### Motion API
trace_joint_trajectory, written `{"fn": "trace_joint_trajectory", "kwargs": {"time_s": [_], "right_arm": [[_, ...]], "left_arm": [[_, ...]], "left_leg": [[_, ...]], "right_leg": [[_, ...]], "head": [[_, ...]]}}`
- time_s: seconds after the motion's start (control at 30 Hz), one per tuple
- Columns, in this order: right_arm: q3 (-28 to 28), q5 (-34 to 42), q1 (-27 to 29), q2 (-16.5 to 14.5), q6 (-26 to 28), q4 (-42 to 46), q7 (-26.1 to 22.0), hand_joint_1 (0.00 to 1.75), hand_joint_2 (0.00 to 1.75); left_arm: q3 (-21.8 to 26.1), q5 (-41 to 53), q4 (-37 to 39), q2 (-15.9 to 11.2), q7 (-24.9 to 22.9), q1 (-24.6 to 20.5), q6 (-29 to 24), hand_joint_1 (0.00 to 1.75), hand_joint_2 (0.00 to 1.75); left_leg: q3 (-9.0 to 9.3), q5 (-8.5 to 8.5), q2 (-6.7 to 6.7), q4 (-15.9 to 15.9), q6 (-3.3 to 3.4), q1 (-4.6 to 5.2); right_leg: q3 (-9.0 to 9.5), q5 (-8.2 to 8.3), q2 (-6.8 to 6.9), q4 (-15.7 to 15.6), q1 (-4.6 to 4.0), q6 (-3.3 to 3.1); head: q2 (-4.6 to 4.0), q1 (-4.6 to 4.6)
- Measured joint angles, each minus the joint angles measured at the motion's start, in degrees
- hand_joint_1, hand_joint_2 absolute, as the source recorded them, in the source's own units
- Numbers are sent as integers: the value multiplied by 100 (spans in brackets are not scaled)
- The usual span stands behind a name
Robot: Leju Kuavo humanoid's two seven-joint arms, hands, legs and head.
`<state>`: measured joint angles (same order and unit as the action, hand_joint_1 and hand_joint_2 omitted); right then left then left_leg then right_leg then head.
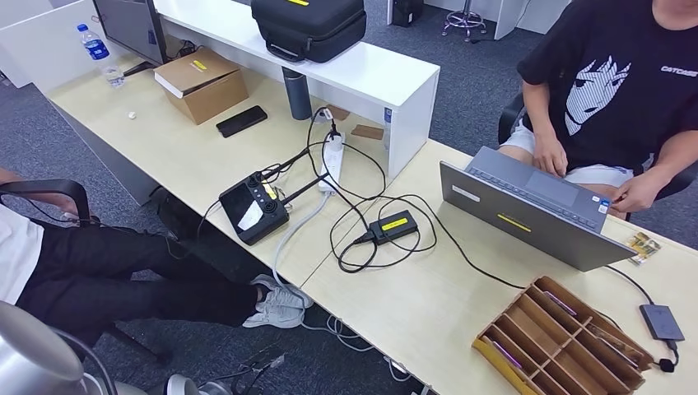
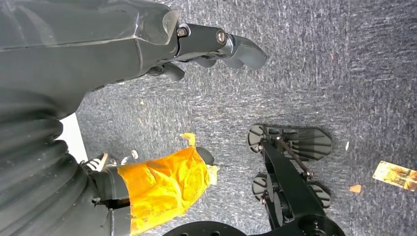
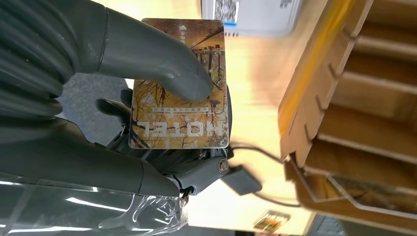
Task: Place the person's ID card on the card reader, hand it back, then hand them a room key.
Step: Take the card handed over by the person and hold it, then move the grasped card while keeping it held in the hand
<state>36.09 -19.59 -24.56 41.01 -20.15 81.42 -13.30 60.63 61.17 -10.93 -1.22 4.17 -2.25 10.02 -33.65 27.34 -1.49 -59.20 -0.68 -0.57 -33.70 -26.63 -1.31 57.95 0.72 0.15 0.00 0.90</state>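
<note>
Glossy and printed in autumn golds, the room key (image 3: 179, 83) sits in your right hand (image 3: 162, 118), the thick grey thumb pressed across its face and the darker fingers backing it from behind; the word HOTEL reads upside down along one edge. That right wrist view puts the card just beside the cardboard organiser (image 3: 344, 98), whose slotted brown dividers are notched and stepped, and near a small dark card reader (image 3: 241, 179) with its cable on the pale wooden desk (image 3: 251, 73). From the head view you get what the wrist cannot: the organiser (image 1: 560, 337) lies at the desk's near right corner, the flat grey reader (image 1: 661, 322) just beside it, and a person (image 1: 613, 82) in a black printed T-shirt sits behind an open grey laptop (image 1: 527, 206), with a few patterned cards (image 1: 644, 244) lying by the laptop's edge. Your left hand (image 2: 216, 46) hangs over speckled grey carpet, fingers loosely extended and apart, holding nothing; another patterned card (image 2: 397, 175) lies on the carpet, well away from that hand.
</note>
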Motion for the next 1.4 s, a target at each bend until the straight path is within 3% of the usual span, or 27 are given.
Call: {"fn": "trace_joint_trajectory", "kwargs": {"time_s": [0.17,0.8,1.3,1.4], "right_arm": [[324,92,-241,69,-216,-65,-14,175,175],[1134,170,-633,65,-182,-440,177,175,175],[1581,215,-711,-188,52,-874,172,175,175],[1623,205,-716,-270,126,-944,171,175,44]], "left_arm": [[0,43,0,-18,22,-2,16,0,175],[0,149,0,-29,34,-7,19,0,175],[0,296,0,-29,55,-20,34,0,175],[0,306,0,-29,55,-21,34,0,175]], "left_leg": [[1,0,0,0,0,0],[0,0,-2,0,0,0],[0,0,-2,0,0,-1],[1,0,-2,0,0,-1]], "right_leg": [[0,0,0,0,0,0],[0,0,2,0,0,0],[1,0,3,0,0,0],[1,0,3,0,-1,0]], "head": [[0,0],[0,0],[0,0],[0,0]]}}
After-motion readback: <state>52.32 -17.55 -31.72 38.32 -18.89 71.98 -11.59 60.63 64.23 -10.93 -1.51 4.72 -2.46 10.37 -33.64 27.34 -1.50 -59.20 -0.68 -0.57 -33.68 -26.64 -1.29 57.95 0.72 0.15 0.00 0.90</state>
